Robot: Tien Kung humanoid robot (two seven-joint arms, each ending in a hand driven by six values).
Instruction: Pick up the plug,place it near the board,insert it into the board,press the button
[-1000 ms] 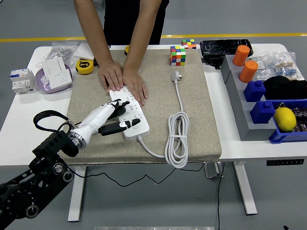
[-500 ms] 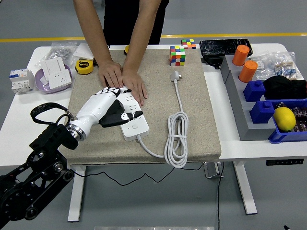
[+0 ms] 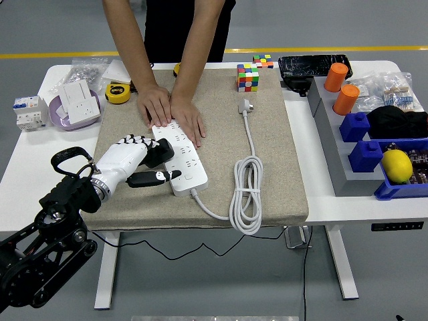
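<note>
The white power strip (image 3: pixel 184 157) lies slanted on the beige mat (image 3: pixel 281 167). A person at the far side presses both hands (image 3: pixel 172 110) on its far end. My left hand (image 3: pixel 164 166) sits at the strip's left edge. Its black fingers (image 3: pixel 160 154) are curled against the strip's side and the thumb (image 3: pixel 155 178) points at the strip's near end; it holds nothing. The white plug (image 3: pixel 246 105) lies loose on the mat to the right of the strip, its cable running down to a coil (image 3: pixel 246 194). My right arm is out of sight.
A Rubik's cube (image 3: pixel 248 77) stands behind the plug. A yellow tape measure (image 3: pixel 118 93) and white sockets (image 3: pixel 75 103) lie far left. Grey steps (image 3: pixel 334 144) with orange cylinders, blue blocks and a bin holding a lemon (image 3: pixel 397 165) fill the right side.
My left hand has drawn back left and down off the top of the strip to its left edge, with the fingers curled more. The person's hands and the plug have not moved.
</note>
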